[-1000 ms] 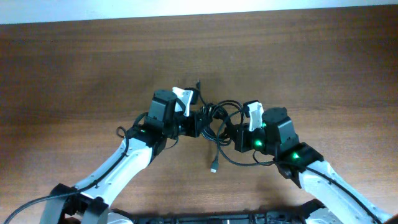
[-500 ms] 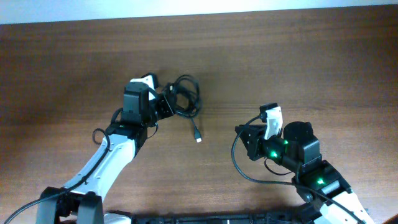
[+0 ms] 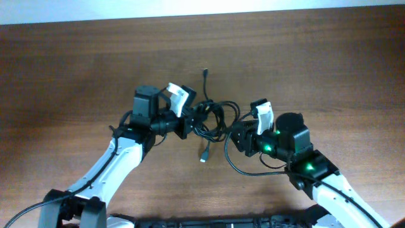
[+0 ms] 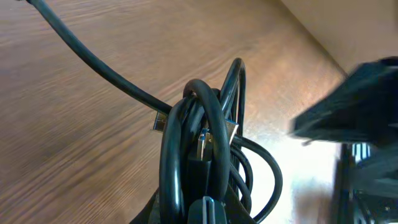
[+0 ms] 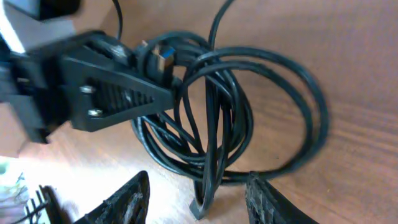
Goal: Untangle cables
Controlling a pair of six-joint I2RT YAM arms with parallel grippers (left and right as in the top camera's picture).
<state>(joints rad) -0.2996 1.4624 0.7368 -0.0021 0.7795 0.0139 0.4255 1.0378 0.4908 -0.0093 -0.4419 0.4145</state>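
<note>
The cables (image 3: 214,119) were thin black cords tangled into one loose coil of overlapping loops at the middle of the counter (image 3: 76,69), pinched at one side by the left pincer (image 3: 190,124). One free end trailed toward the far edge. Another, tipped with a small plug (image 3: 203,158), pointed the opposite way.

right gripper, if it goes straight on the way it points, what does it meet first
Probably the cables: their coil lies directly ahead of the open fingers of the right gripper. The left gripper holds it beyond; depth is unclear.

One tangle of cables (image 3: 212,120), two robot arms (image 3: 117,159).
</note>
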